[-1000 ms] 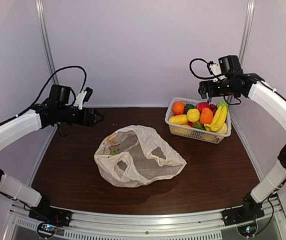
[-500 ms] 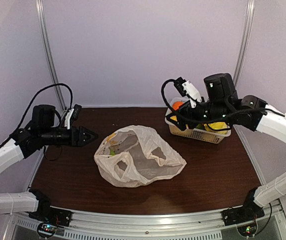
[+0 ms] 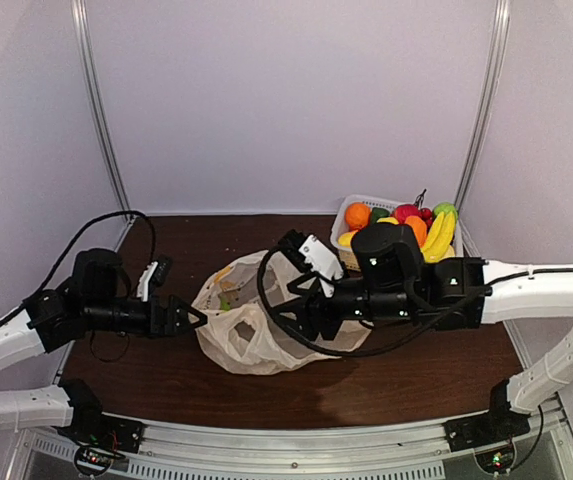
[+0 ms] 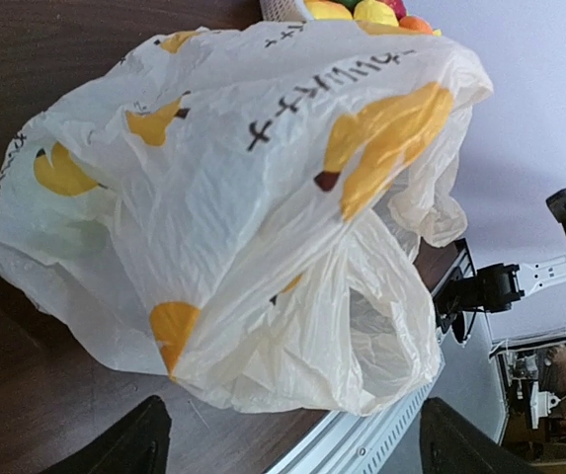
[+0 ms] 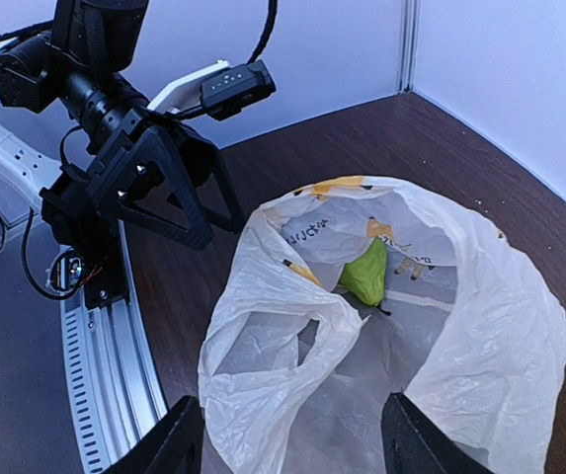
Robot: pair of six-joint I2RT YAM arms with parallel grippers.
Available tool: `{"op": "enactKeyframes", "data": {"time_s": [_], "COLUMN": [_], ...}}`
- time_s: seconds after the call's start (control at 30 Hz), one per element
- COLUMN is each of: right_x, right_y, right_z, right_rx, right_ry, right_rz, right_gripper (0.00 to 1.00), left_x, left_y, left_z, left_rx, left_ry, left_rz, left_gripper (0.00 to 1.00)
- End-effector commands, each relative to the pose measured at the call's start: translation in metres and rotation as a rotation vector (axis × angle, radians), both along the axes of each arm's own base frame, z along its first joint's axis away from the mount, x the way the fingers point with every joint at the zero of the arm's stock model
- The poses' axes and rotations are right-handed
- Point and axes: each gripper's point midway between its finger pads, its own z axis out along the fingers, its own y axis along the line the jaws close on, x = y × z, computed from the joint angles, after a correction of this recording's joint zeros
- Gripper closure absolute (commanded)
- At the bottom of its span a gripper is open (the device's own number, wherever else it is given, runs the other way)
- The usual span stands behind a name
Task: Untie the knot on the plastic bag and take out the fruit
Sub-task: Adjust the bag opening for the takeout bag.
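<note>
The surface [image 3: 446, 350] is carrying the plastic bag [image 3: 266, 330] at centre, lying slack, handles loose, no knot showing. At two o'clock the basket [image 3: 350, 203] is holding most of the fruit [image 3: 411, 230]. One light green piece [image 5: 366, 275] is waiting inside the bag. The left end effector [image 4: 292, 425] at nine o'clock and the right end effector [image 5: 290, 415] overhead are hovering, both spread and gripping nothing.

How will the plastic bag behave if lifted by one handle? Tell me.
Probably floppy: the plastic bag lies crumpled and slumped, so it should sag. Likely light: thin, translucent film. The green fruit inside may roll toward the opening.
</note>
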Motion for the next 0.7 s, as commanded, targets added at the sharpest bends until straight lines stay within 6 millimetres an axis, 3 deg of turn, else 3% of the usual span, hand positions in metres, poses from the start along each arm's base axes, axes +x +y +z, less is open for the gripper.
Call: {"op": "enactKeyframes", "data": {"time_s": [0.0, 0.1, 0.23, 0.43, 0.53, 0.67], "right_x": [-0.008, -0.014, -0.018, -0.015, -0.016, -0.021], "right_y": [0.029, 0.045, 0.054, 0.048, 0.047, 0.053], "right_z": [-0.016, -0.04, -0.071, -0.098, -0.103, -0.107], "right_rx": [0.002, -0.03, -0.082, -0.116, -0.09, -0.053], "right_ry": [-0.008, 0.012, 0.023, 0.042, 0.068, 0.099], "right_rz": [0.005, 0.019, -0.004, -0.073, -0.086, -0.07], "right_gripper": [0.38, 0.37, 0.24, 0.15, 0.17, 0.34], "left_x": [0.002, 0.003, 0.006, 0.006, 0.007, 0.006], "left_y": [0.0, -0.007, -0.01, -0.014, -0.015, -0.016], "left_z": [-0.009, -0.006, -0.006, -0.016, -0.015, -0.017], "left_rx": [-0.012, -0.077, -0.117, -0.111, -0.127, -0.136], "left_ry": [0.034, 0.03, 0.035, 0.052, 0.049, 0.06], "left_rz": [0.081, 0.083, 0.1, 0.089, 0.09, 0.093], "left_gripper": [0.1, 0.09, 0.1, 0.26, 0.3, 0.24]}}
